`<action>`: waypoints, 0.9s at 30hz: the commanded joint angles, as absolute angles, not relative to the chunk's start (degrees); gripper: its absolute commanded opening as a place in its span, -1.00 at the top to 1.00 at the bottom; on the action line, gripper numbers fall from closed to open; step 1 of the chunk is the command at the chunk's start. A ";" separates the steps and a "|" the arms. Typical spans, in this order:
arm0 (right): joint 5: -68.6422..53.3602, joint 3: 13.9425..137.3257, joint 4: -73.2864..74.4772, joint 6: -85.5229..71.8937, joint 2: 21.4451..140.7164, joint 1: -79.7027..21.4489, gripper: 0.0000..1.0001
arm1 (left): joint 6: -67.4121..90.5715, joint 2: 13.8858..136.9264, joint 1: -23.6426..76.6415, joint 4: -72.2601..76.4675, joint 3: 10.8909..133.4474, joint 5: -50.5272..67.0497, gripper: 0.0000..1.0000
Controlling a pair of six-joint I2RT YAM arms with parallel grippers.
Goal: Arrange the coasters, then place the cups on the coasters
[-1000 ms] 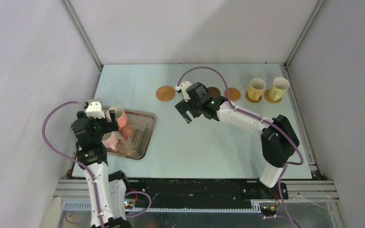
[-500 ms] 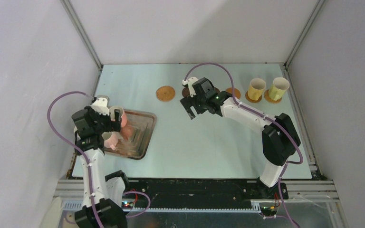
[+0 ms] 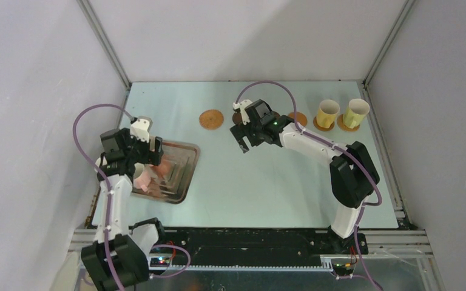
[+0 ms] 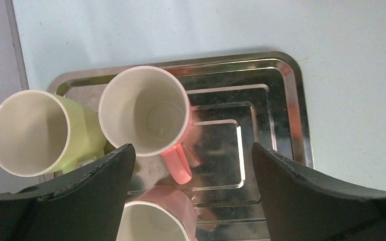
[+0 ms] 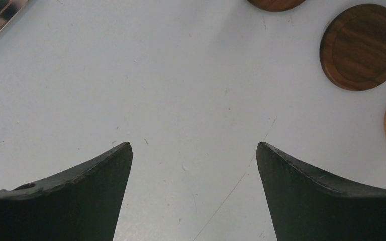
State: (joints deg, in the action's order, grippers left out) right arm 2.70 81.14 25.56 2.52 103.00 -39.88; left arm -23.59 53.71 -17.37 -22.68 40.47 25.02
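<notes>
So, left gripper (image 4: 192,148) hangs over the metal tray (image 4: 281,100) at the table's left side, jaws spread wide, nothing clamped. Three cups crowd the tray's left half. Salmon pink cup (image 4: 145,111) is upright, with its handle pointing into the gap between the fingers. Light green cup (image 4: 30,131) sits right against it on the left; can't tell if they touch. Pale pink cup (image 4: 156,221) is just in front, its rim cut by the frame edge. All three are white inside.

Right gripper (image 5: 193,145) is equally wide over bare table (image 3: 267,188), holding nothing. Dark brown coaster (image 5: 363,46), a flat disc with wood grain and a raised rim, lies off to one side, well apart from the fingers. Orange-brown coaster (image 3: 211,119) lies free in the far row, and the right arm hides part of that row. Yellow cup (image 3: 327,113) and pale yellow-green cup (image 3: 355,112) each stand on a coaster at far right.

Tray's right half is bare stepped metal. Tray sits close to the left table edge and wall. Near half of the table between tray and right arm is open surface.
</notes>
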 commanded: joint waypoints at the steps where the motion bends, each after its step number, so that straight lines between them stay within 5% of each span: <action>1: 2.31 83.67 25.91 1.67 103.22 -39.96 -0.94 | -23.22 58.94 -16.92 -21.77 44.73 20.03 -0.80; 19: 1.80 83.67 26.07 1.37 102.40 -39.06 -0.93 | -20.00 68.43 -16.95 -23.43 48.11 18.48 -0.45; 27: 1.37 83.67 26.28 0.99 102.10 -38.45 -0.93 | -16.84 62.04 -16.96 -21.57 45.63 19.30 -0.70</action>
